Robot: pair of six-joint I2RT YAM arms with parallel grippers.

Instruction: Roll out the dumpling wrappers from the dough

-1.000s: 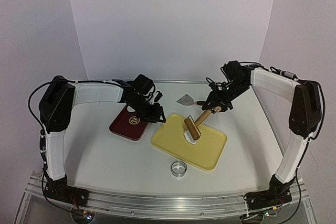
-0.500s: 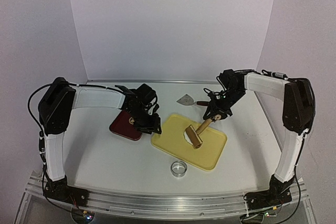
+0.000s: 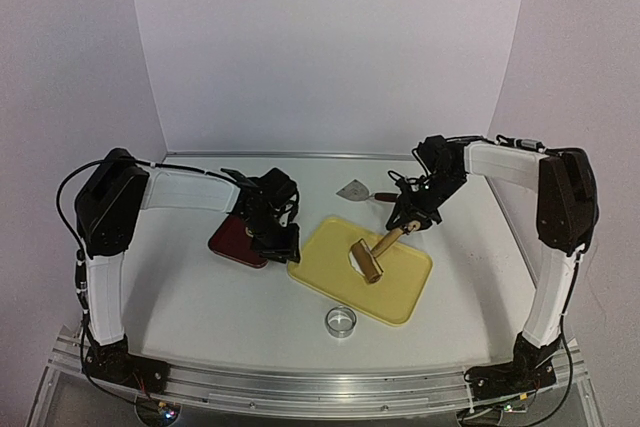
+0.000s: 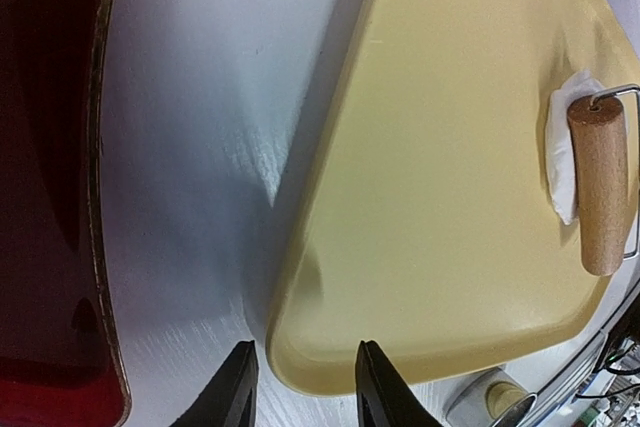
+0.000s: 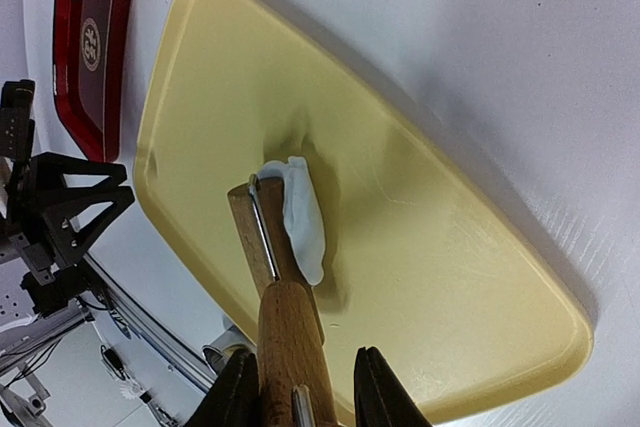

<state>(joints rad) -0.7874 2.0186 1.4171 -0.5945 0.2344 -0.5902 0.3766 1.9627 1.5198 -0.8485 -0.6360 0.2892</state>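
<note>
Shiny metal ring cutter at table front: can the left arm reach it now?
Probably yes: shiny metal ring cutter sits alone, uncovered; left gripper is open, empty, at the yellow plastic board corner.

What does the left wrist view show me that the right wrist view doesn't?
Only left wrist: the left gripper from its own camera, fingers apart at a corner of the yellow board. Only right wrist: the right gripper clamping the handle of the roller, the left gripper seen from outside, and the handle hole and logo of the red board. Both: the yellow board, the dough lying under the roller, and part of the red board.
</note>
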